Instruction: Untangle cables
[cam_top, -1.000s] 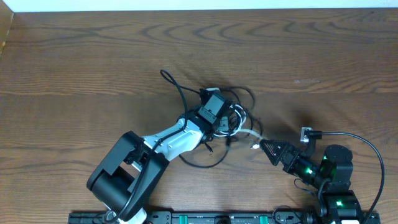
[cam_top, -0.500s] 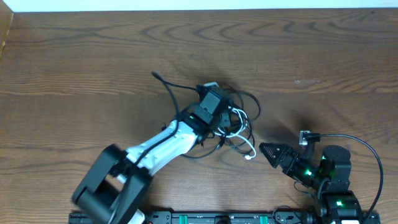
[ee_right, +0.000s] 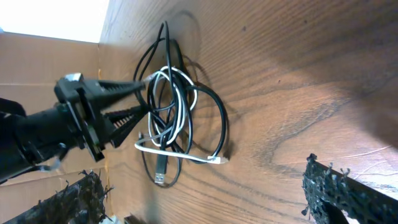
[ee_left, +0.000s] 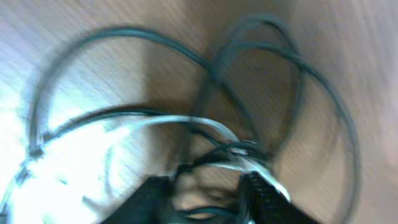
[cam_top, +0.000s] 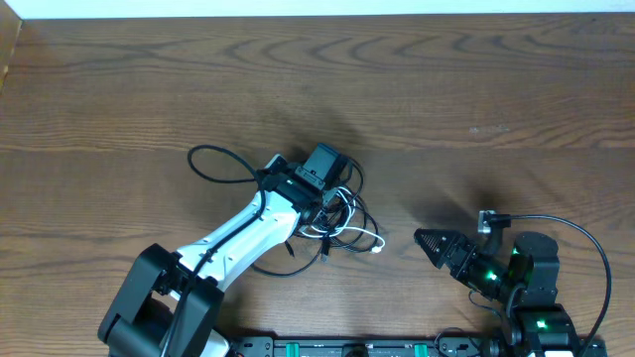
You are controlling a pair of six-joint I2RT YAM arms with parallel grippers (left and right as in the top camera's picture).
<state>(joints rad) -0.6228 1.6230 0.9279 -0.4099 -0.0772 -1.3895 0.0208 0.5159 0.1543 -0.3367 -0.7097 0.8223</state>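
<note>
The left arm [cam_top: 243, 226] is stretching diagonally across the table [cam_top: 496, 89]. Its claw [ee_right: 147, 93] is tipping down, fingers parted and released, straddling strands of the cables [cam_top: 342, 220]. These are lying tangled mid-table, one white cable [cam_top: 365, 238] among the black ones. The right claw [cam_top: 419, 238] is hovering near them, spread wide and gripping nothing.

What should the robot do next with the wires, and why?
Probably the right gripper, open and clear of the cables, should reach for the loose end of the white cable, which sticks out toward it. The left gripper, jaws apart, sits over them.
</note>
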